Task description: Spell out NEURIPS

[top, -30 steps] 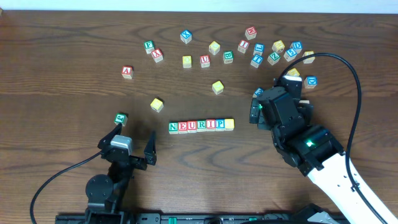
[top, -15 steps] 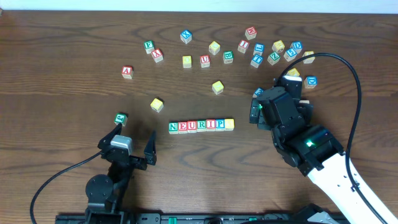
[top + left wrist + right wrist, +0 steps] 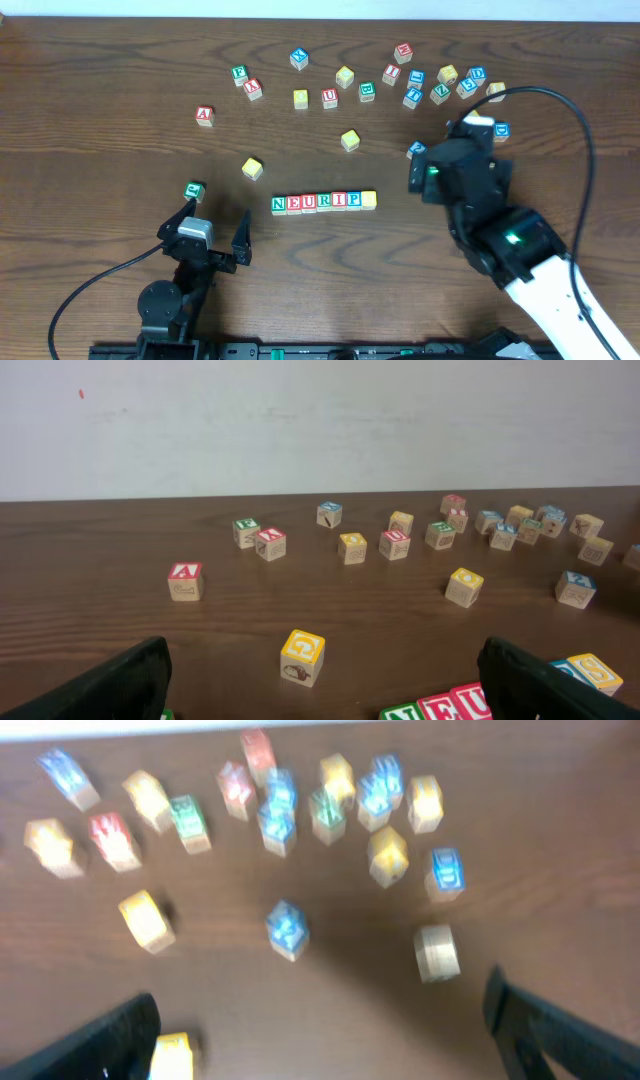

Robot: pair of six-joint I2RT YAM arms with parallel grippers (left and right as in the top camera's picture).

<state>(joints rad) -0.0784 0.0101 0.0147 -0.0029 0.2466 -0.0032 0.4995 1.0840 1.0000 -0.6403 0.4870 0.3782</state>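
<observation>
The table (image 3: 100, 170) looks as it did a second ago; the one real change is on the right. The right arm (image 3: 520, 250) has risen a little at 2 o'clock, over the loose cubes (image 3: 440, 85) scattered at 1 o'clock; its wrist view is smeared by that motion. The right hand (image 3: 320, 1020) is spread wide with nothing between its fingers. The left hand (image 3: 214, 220), parked at 7 o'clock, has not stirred and is likewise fully open and empty.

The NEURIPS row (image 3: 323, 202) sits just below the table's centre, seven cubes touching in a straight line, unmoved. Its last cube, the yellow-faced cube (image 3: 368, 200) at the 3 o'clock end, seems to show an S in the left wrist view.

With both hands empty and the arm rising, the word looks finished.
</observation>
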